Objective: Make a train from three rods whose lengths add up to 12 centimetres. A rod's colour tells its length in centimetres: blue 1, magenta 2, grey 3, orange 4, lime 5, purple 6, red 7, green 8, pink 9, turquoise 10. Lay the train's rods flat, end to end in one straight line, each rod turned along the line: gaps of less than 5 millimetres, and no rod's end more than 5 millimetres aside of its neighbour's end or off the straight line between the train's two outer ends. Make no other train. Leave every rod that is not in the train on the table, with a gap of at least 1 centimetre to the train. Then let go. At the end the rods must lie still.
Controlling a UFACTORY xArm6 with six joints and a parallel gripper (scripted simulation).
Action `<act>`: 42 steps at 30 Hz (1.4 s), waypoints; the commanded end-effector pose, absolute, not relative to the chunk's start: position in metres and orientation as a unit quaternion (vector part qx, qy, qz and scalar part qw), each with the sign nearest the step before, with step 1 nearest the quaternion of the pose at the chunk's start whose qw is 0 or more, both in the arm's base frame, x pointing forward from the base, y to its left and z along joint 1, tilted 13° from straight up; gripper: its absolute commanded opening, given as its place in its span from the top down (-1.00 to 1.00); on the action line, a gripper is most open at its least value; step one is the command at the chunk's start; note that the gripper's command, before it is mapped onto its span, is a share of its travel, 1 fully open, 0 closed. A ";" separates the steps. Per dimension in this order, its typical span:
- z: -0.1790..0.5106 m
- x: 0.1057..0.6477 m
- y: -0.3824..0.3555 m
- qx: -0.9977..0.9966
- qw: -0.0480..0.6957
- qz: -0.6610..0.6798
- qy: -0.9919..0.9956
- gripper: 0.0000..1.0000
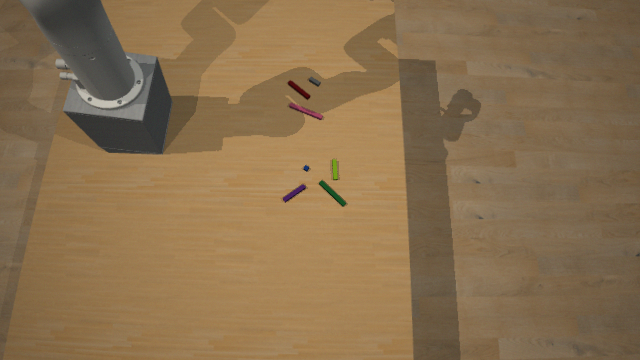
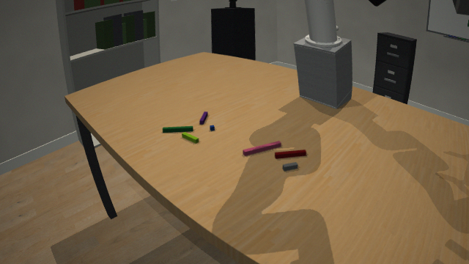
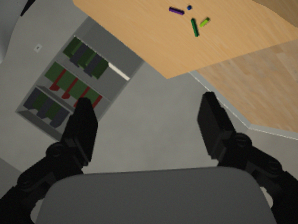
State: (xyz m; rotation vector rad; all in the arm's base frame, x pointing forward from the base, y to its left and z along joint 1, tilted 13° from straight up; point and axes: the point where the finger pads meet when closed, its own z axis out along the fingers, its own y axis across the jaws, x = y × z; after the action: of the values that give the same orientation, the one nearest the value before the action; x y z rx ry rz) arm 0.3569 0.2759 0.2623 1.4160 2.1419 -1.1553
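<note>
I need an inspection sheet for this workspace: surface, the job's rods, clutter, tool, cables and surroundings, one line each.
Surface: wooden table, arm shadows across it.
Job's things: seven rods, lying apart, no train: blue rod, grey rod, lime rod, purple rod, red rod, green rod, pink rod.
Clutter: nothing seen.
Tool: the tool is open, nothing between its fingers, away from the rods.
Cables: nothing seen.
Surroundings: shelf unit with binder-like items, dark drawer cabinet, whiteboard, wooden floor.
</note>
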 end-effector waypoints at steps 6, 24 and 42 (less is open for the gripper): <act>0.264 0.357 0.276 0.497 0.163 -0.403 0.751 -1.00; 0.249 0.363 0.273 0.523 0.152 -0.390 0.742 -1.00; 0.142 0.397 0.248 0.764 0.041 -0.282 0.579 -1.00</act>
State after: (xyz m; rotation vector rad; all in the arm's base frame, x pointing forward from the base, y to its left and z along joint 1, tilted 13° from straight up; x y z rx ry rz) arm 0.3904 0.2512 0.1567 2.1846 1.8610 -0.9438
